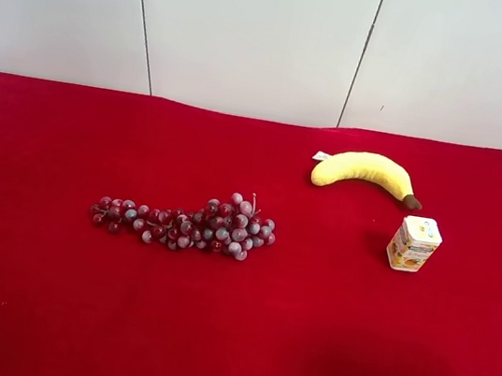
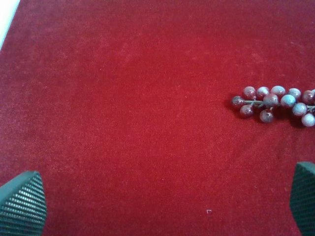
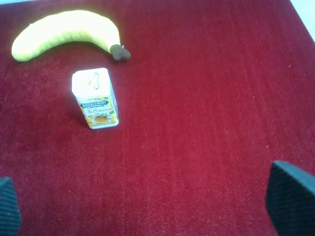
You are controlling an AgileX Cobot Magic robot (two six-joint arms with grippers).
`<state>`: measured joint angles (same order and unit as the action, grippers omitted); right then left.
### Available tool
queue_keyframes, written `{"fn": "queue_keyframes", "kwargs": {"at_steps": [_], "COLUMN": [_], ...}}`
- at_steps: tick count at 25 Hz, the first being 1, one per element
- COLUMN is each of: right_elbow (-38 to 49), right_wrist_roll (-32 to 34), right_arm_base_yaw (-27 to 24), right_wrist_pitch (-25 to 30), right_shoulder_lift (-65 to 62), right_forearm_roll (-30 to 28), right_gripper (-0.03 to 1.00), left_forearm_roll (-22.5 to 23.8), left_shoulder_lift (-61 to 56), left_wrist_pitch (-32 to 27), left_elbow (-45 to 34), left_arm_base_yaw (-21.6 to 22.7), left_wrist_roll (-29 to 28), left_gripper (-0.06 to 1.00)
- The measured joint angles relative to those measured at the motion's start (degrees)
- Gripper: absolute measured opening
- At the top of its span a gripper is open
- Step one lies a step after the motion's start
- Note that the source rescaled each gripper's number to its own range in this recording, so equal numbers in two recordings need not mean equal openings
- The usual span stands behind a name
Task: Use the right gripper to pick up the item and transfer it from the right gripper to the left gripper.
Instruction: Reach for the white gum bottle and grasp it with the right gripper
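Here we are over the red counter [image 1: 229,336], and the yellow banana [image 1: 364,172] is our marker for everything. The item [image 1: 413,243], a small white carton with orange fruit pictures and a blue label, stands upright just beside the banana's dark brown stem end. It sits close to that tip but not touching it, with bare red cloth all round. From the right wrist view you get the same pairing: banana [image 3: 66,32] curving across, the item [image 3: 96,98] upright just off its stem, top face towards the camera and the blue label readable on its front. The right hand [image 3: 150,204] hangs above the cloth on the far side of the item from the banana, well apart from both. Its two dark fingers [image 3: 290,196] are spread wide at the edges of that view, with nothing but red cloth between them. Over to the red grape bunch [image 1: 189,223], lying on its side well apart from the banana, fat end nearer the fruit and thin tail trailing away from it. The left wrist view picks up that thin tail of the grape bunch [image 2: 275,103]. The left hand [image 2: 162,201] is also spread wide and gripping nothing, ribbed pads [image 2: 22,204] showing over plain red cloth, near the tail but clear of it.
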<state>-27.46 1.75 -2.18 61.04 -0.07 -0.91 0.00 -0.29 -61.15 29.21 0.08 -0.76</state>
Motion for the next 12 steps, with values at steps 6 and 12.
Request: {"fn": "queue_keyframes", "kwargs": {"at_steps": [6, 12], "right_elbow": [0.0, -1.57], "right_wrist_roll": [0.0, 0.0], "right_arm_base_yaw": [0.0, 0.0], "right_wrist_pitch": [0.0, 1.47], "right_shoulder_lift": [0.0, 2.87], "right_forearm_roll": [0.91, 2.64], "right_gripper": [0.98, 0.98], "left_forearm_roll": [0.0, 0.0], "left_shoulder_lift": [0.0, 0.0], "left_wrist_pitch": [0.0, 0.0], "left_elbow": [0.0, 0.0], "left_arm_base_yaw": [0.0, 0.0], "left_wrist_roll": [0.0, 0.0], "left_gripper": [1.0, 1.0]}}
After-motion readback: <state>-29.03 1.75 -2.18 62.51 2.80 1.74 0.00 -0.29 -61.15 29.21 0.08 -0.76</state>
